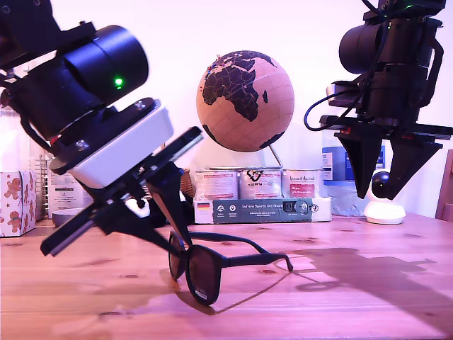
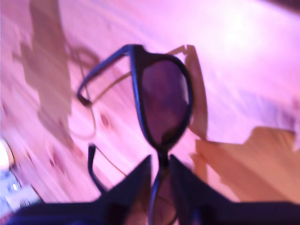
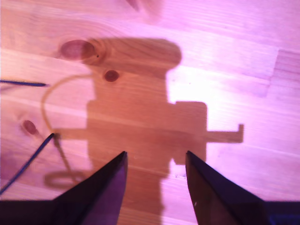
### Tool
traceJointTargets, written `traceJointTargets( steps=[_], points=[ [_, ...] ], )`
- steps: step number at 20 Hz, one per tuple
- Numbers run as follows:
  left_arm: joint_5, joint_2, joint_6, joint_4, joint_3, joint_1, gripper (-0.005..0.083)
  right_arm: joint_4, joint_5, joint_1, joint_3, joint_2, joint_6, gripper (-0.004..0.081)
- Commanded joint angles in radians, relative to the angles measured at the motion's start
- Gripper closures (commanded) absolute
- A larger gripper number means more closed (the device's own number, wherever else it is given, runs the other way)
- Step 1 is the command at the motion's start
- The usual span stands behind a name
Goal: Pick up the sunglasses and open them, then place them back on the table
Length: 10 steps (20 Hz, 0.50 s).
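Sunglasses (image 1: 212, 268) in my first tool (image 2: 160, 169); globe (image 1: 244, 100) behind.

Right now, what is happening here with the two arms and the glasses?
My first gripper is shut on the sunglasses, pinching the frame at the bridge between the lenses. Both temple arms are unfolded, so the sunglasses are already open. The exterior view shows them low over the table, with the bottom of one lens at or just above the wood. My second gripper hangs open and empty above bare planks, on the exterior view's right.
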Motion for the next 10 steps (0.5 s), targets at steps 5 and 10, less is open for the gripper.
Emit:
traceJointTargets(
  steps=[5,10],
  points=[
    [0.000,0.028,0.005,0.002,0.001,0.019,0.0556,0.001,-0.003,0.005,-0.006,0.005,0.000,0.0419],
    [-0.002,-0.016,0.001,0.003,0.001,0.003,0.0531,0.012,-0.002,0.005,-0.006,0.005,-0.005,0.0419]
  ],
)
